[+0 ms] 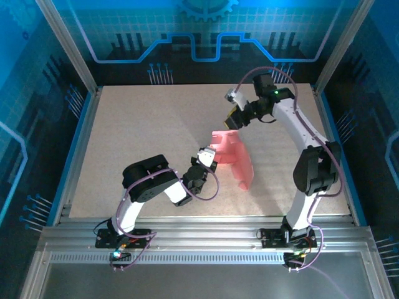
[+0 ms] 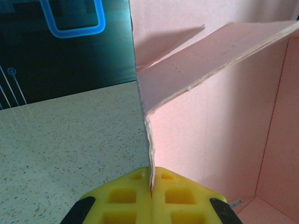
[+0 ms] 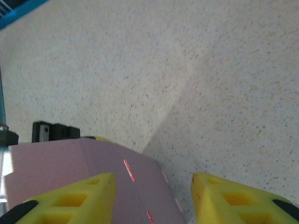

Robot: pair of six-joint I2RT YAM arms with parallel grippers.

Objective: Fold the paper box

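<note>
Status: mid-fold. The paper box [image 1: 234, 163] sits near bench [image 1: 124, 124] centre, partly erected, with walls up and one flap [image 2: 219, 51] slanting across the open inside. On the box's 9 o'clock side, the left end effector [image 2: 151, 184] is pinched tight on the edge of a side wall [image 2: 148, 140]. At its 12 o'clock end, the right end effector [image 3: 154, 191] hovers with jaws wide, holding nothing. Likely next: right presses the loose flap down and tucks it while left anchors. Thin card, so light pressure.

no readable text, label, brand or number on the paper box [image 1: 234, 159], the table [image 1: 137, 137] or the blue backdrop [image 1: 124, 31]
</note>
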